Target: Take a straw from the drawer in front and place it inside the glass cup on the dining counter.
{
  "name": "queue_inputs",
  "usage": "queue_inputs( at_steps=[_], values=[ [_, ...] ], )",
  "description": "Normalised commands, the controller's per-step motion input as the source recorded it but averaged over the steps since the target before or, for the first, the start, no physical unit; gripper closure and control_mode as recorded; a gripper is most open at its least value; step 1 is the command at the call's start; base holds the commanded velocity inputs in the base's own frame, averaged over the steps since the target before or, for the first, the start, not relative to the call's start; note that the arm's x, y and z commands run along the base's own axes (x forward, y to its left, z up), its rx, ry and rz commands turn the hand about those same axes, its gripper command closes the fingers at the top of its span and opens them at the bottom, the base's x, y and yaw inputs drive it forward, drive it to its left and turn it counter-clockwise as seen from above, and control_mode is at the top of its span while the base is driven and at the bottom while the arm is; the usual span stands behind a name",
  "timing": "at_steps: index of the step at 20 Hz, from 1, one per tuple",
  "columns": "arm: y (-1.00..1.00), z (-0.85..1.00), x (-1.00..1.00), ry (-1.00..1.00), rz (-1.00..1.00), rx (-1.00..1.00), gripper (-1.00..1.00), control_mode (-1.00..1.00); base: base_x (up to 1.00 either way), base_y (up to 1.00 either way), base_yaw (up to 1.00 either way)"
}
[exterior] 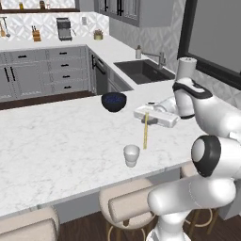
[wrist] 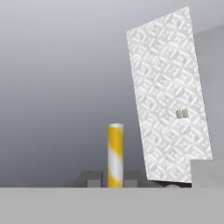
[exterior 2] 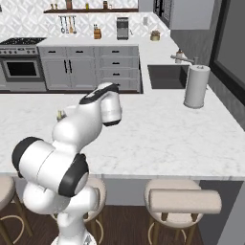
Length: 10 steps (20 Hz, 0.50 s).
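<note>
Behind the glass cup, a dark blue bowl, well apart

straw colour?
Yellow with a white band, clearest in the hand view: straw.

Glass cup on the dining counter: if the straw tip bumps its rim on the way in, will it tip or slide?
The glass cup looks small, narrow-based and empty, so probably light and tippy. The dining counter looks smooth: it may slide. The straw hangs straight from the gripper, likely stiff enough to push it.
</note>
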Motion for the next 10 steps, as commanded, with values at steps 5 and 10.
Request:
queue_inputs(
  at_steps=[5, 10],
  values=[
    [0.00, -0.21, 0.16, 0.00, 0.12, 0.07, 1.00, -1.00, 0.00, 0.00, 0.00],
    [0.00, -0.12, 0.25, 0.00, 0.06, 0.00, 1.00, -1.00, 0.00, 0.00, 0.00]
  ],
)
